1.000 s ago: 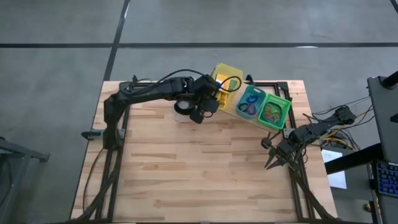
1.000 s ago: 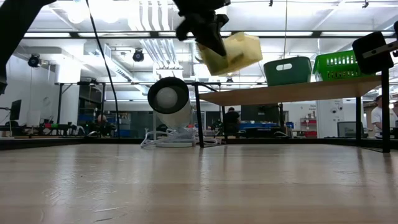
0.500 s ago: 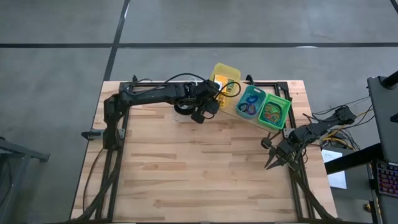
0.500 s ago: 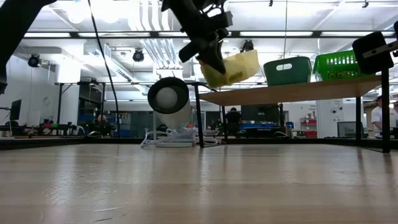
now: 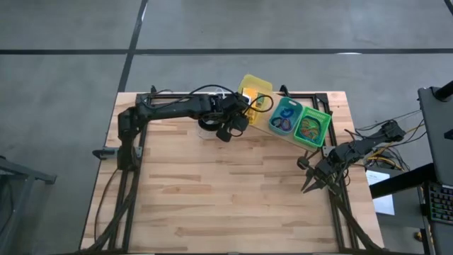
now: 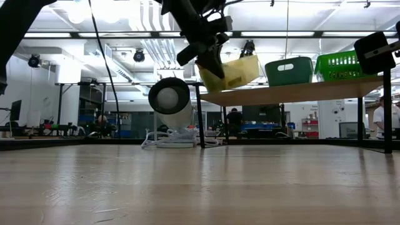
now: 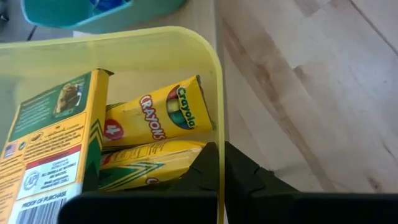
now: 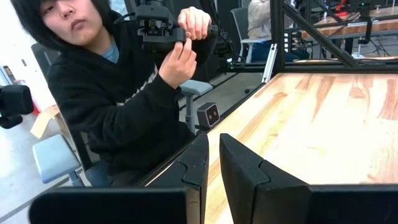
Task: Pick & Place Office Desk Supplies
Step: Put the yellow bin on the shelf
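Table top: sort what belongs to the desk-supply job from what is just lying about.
Job:
- yellow plastic bin pinched at its rim by the left tool
- yellow crayon boxes inside it
- teal bin
- green bin

Lying about:
- big white cylinder
- slanted wooden board
- right tool, idle at the table's right edge

Yellow crayon boxes [image 7: 152, 121] in yellow bin [image 7: 219, 81]

My right gripper [image 8: 213, 163] shows two dark fingers [image 8: 244, 171] nearly together, a slim gap between them, poised over the wooden table [image 8: 323, 118] by its edge. Beyond it a seated person in a dark hoodie [image 8: 118, 106] holds a black device [image 8: 160, 28] in raised hands
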Controlling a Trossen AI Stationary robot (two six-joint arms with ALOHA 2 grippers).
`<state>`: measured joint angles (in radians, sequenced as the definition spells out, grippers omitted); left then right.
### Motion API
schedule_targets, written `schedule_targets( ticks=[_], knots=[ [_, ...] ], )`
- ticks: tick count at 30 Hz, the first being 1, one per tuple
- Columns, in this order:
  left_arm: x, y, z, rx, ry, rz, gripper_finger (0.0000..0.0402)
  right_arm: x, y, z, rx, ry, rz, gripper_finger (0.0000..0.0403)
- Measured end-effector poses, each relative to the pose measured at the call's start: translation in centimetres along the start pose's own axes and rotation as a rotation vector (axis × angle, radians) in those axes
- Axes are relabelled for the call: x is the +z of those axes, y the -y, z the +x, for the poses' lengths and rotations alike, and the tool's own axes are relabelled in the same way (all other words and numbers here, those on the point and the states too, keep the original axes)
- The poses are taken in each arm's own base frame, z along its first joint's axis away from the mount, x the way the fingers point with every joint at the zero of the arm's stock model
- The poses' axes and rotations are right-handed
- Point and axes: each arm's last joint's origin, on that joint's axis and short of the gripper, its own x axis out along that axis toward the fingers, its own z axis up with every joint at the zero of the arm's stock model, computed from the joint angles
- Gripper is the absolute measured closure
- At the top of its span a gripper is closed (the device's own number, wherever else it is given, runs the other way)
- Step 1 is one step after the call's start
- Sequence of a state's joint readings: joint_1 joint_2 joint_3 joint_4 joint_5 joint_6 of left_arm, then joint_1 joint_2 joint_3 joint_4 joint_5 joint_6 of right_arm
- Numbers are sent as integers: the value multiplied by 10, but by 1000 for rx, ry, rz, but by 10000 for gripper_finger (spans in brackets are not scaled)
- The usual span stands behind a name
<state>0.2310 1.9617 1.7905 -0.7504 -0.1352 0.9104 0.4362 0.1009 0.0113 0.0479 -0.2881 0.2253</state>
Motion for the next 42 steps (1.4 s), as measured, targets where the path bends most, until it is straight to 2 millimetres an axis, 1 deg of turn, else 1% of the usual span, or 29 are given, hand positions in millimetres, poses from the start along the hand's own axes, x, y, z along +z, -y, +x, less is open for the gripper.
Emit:
schedule_targets(
  ticks=[11,13,21,26,33,42],
  knots=[
    [-3,0,2,4,-8,-2,394,0,0,0,0,0,0,364],
    [-2,-1,1,5,-5,-1,385,0,0,0,0,0,0,364],
    [-3,-2,1,7,-5,4,327,0,0,0,0,0,0,364],
    [-3,-2,0,7,-5,4,307,0,0,0,0,0,0,364],
    [-1,-4,0,22,6,2,304,0,0,0,0,0,0,364],
    [3,-11,-8,60,22,-8,304,0,0,0,0,0,0,364]
  ],
)
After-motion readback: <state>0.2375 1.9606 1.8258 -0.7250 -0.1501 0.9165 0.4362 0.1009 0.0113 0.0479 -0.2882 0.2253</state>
